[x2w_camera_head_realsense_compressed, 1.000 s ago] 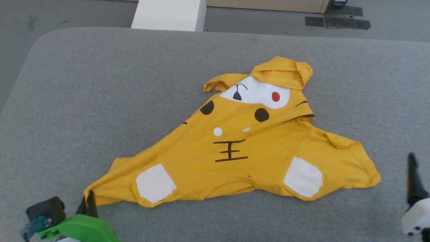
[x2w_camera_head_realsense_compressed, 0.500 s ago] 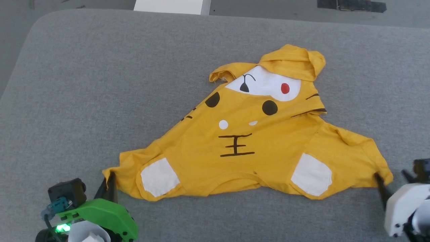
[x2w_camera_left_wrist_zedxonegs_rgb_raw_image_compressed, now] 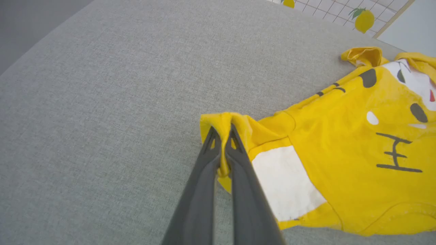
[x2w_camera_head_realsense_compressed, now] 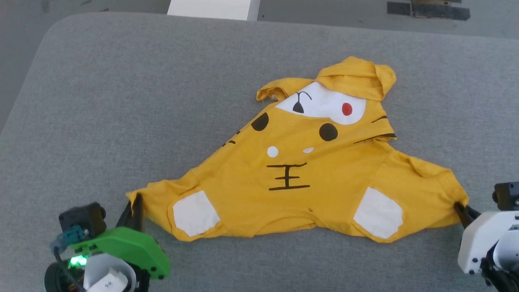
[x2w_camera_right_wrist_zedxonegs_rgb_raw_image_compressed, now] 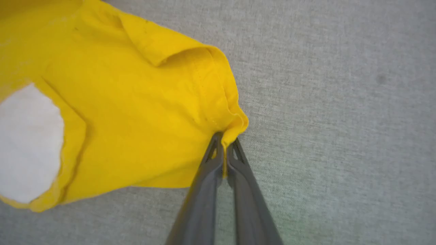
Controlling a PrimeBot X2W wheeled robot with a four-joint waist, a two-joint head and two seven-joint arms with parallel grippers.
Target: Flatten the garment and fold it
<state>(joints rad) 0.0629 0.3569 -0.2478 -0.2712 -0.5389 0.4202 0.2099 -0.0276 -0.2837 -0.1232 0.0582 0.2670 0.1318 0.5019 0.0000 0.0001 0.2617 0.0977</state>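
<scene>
The garment [x2w_camera_head_realsense_compressed: 300,170] is a bright yellow T-shirt lying crumpled on the grey cushion, with black line marks, a white oval with a red dot and two white patches. Its far end is bunched and folded over. My left gripper [x2w_camera_head_realsense_compressed: 136,200] is shut on the shirt's near-left sleeve tip; the left wrist view shows yellow cloth [x2w_camera_left_wrist_zedxonegs_rgb_raw_image_compressed: 223,129] pinched between the dark fingers [x2w_camera_left_wrist_zedxonegs_rgb_raw_image_compressed: 207,160]. My right gripper [x2w_camera_head_realsense_compressed: 460,207] is shut on the near-right sleeve edge, with the hem [x2w_camera_right_wrist_zedxonegs_rgb_raw_image_compressed: 235,126] squeezed between its fingers [x2w_camera_right_wrist_zedxonegs_rgb_raw_image_compressed: 213,160] in the right wrist view.
The grey padded surface [x2w_camera_head_realsense_compressed: 121,101] spreads wide to the left and behind the shirt. Beyond its far rounded edge stands a white box [x2w_camera_head_realsense_compressed: 213,9] on the floor, with dark tape strips [x2w_camera_head_realsense_compressed: 427,9] at the far right.
The right gripper came in from the right and closed on the right sleeve edge. The left gripper stays shut on the left sleeve. The head camera tilted, shifting the whole picture.
</scene>
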